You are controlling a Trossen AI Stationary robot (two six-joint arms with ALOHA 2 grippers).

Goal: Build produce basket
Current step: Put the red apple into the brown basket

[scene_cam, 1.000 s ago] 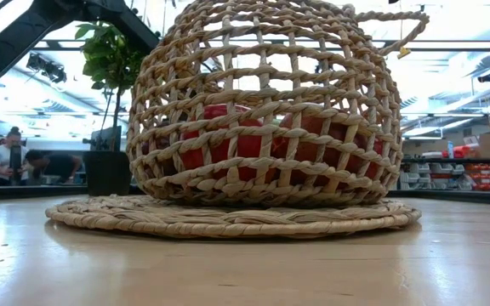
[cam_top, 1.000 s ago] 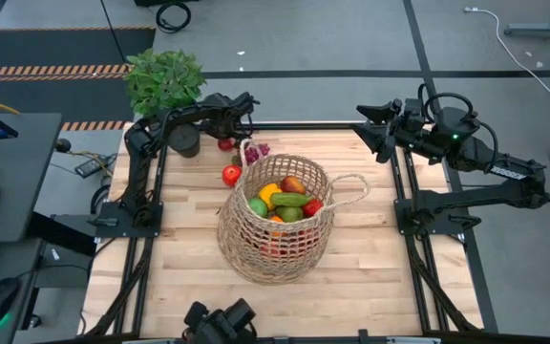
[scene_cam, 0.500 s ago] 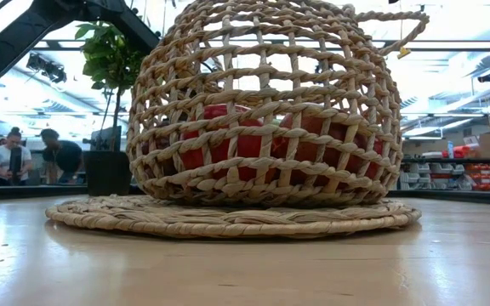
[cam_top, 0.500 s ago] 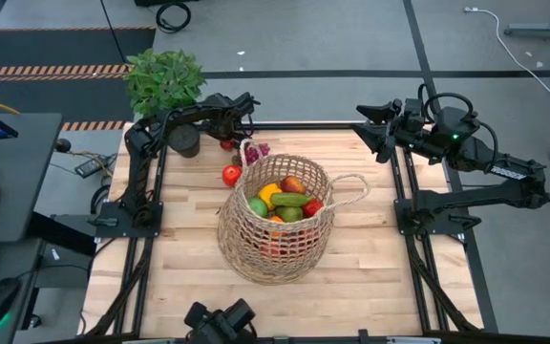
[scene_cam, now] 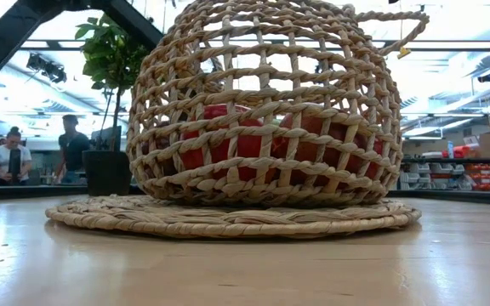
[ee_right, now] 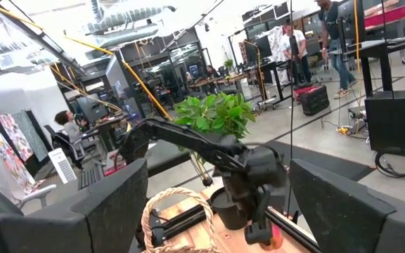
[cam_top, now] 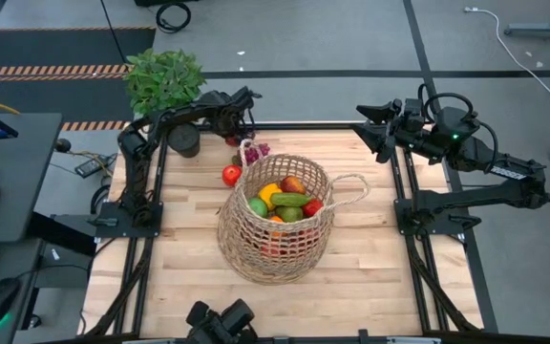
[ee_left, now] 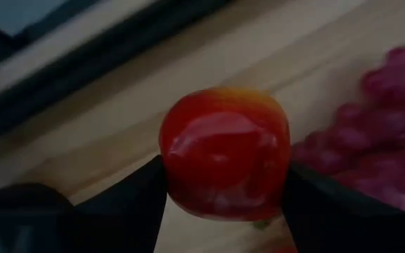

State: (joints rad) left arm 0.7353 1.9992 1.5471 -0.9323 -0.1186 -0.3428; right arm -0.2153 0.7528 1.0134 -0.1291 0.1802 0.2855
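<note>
The tan wicker basket stands mid-table on a flat woven mat. It holds produce: an orange, green pieces and red ones. A red tomato and purple grapes lie on the wood just beyond it. My left gripper hangs over the far left of the table, pointing down, shut on a red apple. My right gripper waits high at the far right, open, with nothing between its fingers. My left gripper pinches the red apple's two opposite sides between its two fingers. The fingers come from above, pointing down. The apple sits a little above the wood beside the grapes.
A potted green plant in a black pot stands at the table's far left corner, close behind my left arm. People move in the room beyond the table. Bare wood lies near and right of the basket.
My left gripper has risen a little over the table's far left, and its arm has lifted with it. The basket, the loose tomato and the grapes have stayed where they were.
</note>
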